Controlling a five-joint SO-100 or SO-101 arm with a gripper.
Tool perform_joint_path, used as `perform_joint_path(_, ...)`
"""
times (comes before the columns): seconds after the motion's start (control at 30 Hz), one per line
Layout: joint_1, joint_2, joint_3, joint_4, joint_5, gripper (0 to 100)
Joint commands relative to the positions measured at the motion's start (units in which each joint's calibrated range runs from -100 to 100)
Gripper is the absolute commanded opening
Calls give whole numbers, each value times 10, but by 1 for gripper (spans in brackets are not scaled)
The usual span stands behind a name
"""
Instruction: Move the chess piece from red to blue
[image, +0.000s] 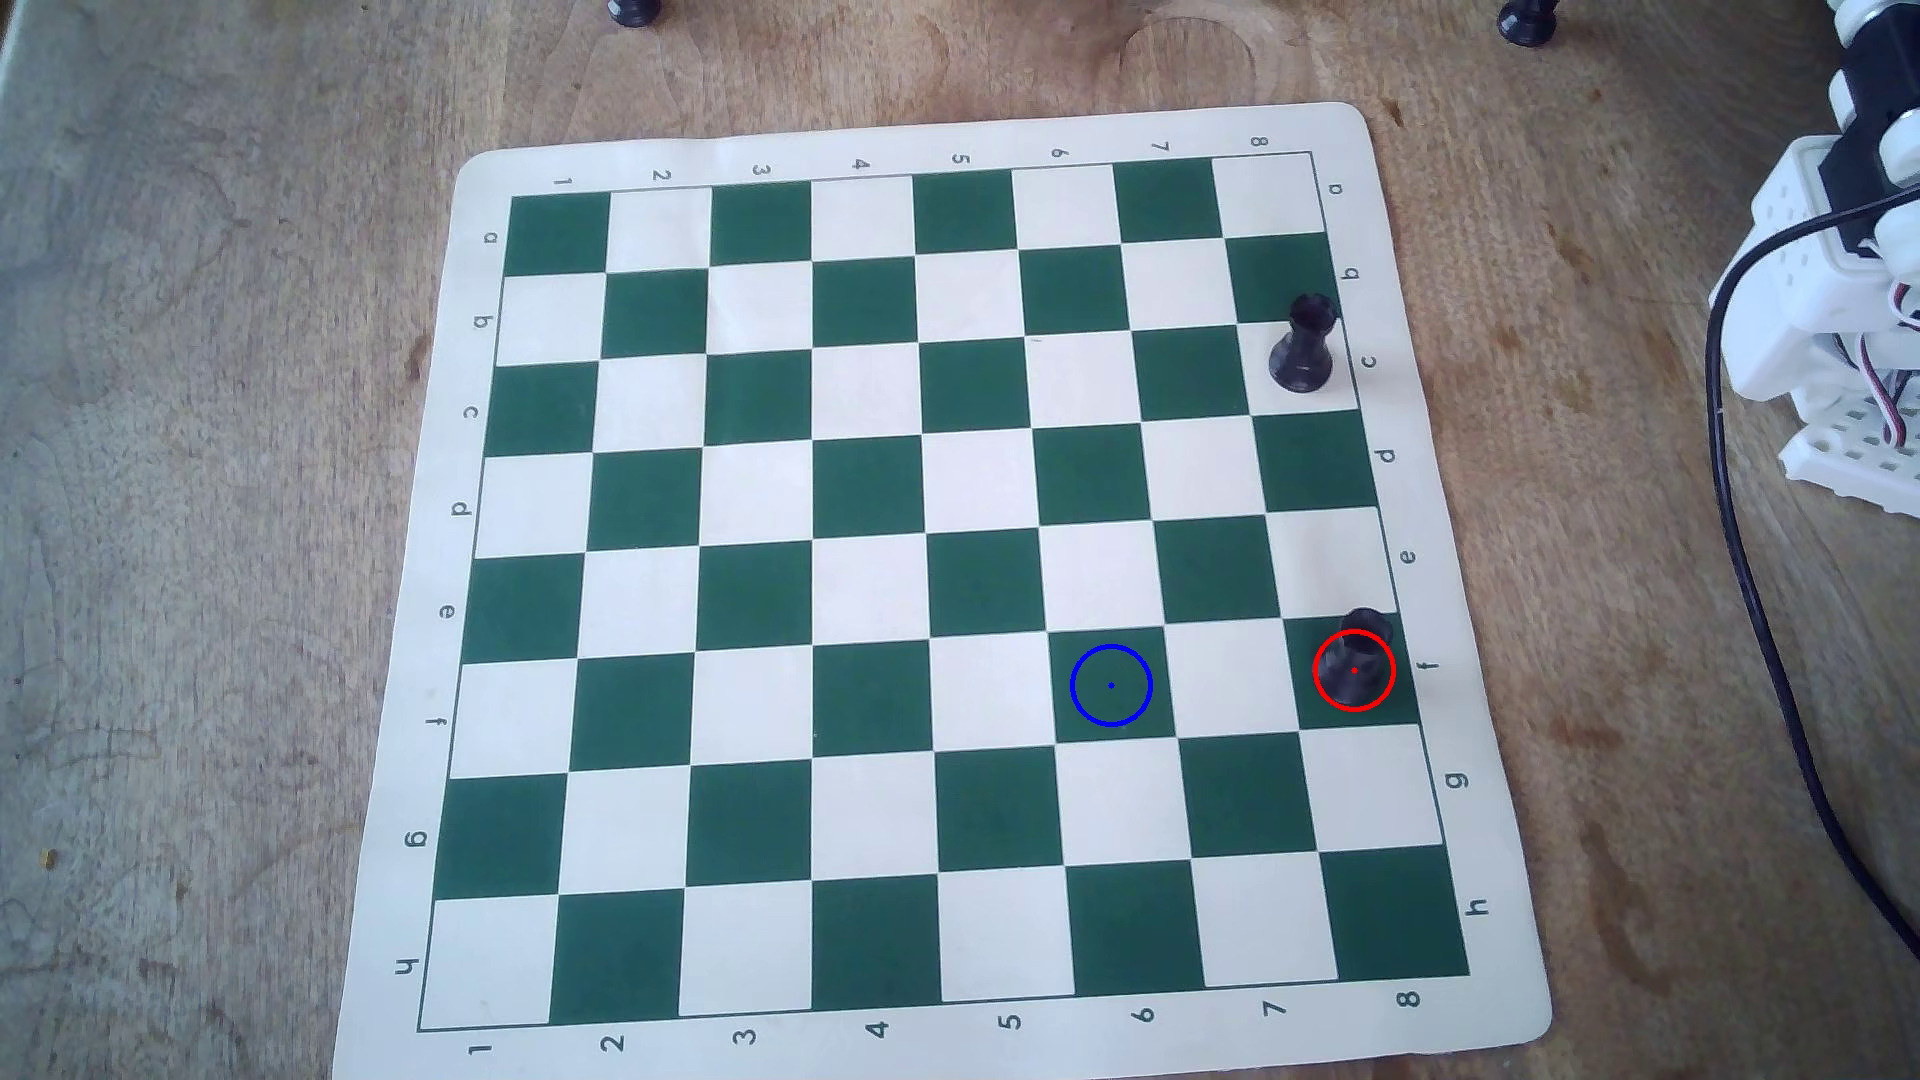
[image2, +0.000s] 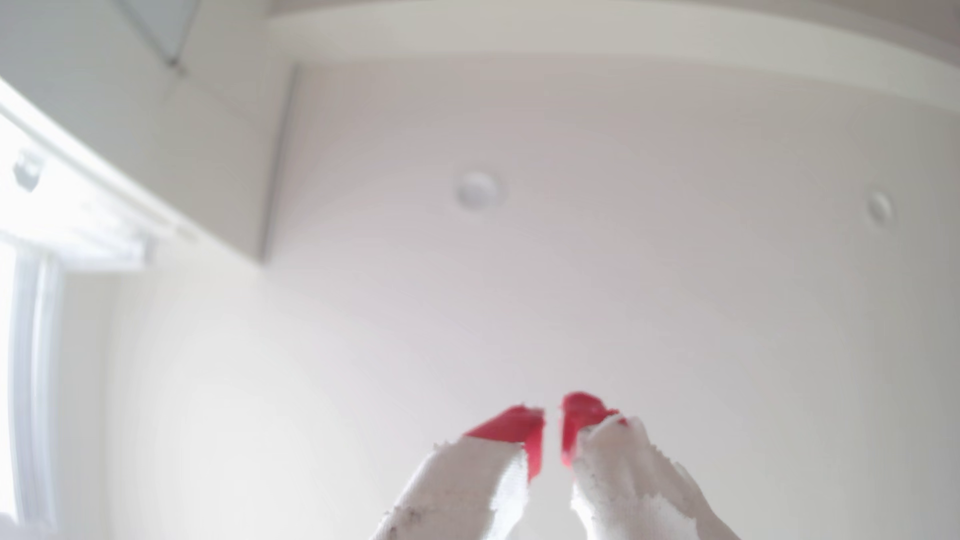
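Observation:
In the overhead view the chess piece (image: 1359, 646), a small black rook, stands upright inside the red ring (image: 1392, 675) on a green square in row f at the board's right edge. Two squares to its left, the blue ring (image: 1111, 684) marks a green square with nothing on it. The wrist view shows my gripper (image2: 552, 420) pointing up at a white ceiling. Its white fingers with red tips (image2: 511, 428) stand almost together with nothing between them. The gripper is outside the overhead view, and the board is outside the wrist view.
A second black rook (image: 1303, 348) stands in row c at the right edge of the green-and-white chess mat (image: 935, 582). The white arm base (image: 1839, 312) and a black cable (image: 1756, 602) lie right of the mat. Two black feet (image: 634, 10) (image: 1527, 21) stand at the top edge.

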Motion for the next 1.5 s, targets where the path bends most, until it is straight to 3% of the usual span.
perform_joint_path(0.0, -4, 2, 8, -2, 1, 3)
perform_joint_path(0.13, -3, 1, 8, 30, 3, 13)
perform_joint_path(0.43, 5, 2, 9, 257, 29, 35)
perform_joint_path(0.57, 60, 2, 5, 459, 23, 36)
perform_joint_path(0.67, 109, 12, -46, 673, 11, 38)
perform_joint_path(0.8, 136, 69, -145, 850, 9, 41)
perform_joint_path(0.87, 142, 95, -219, 970, -2, 41)
perform_joint_path(0.93, 146, 169, -377, 1183, -34, 40)
perform_joint_path(1.13, 115, 309, -591, 1478, -61, 41)
perform_joint_path(1.2, 68, 326, -686, 1638, -60, 42)
perform_joint_path(1.47, -43, 343, -739, 1859, -52, 39)
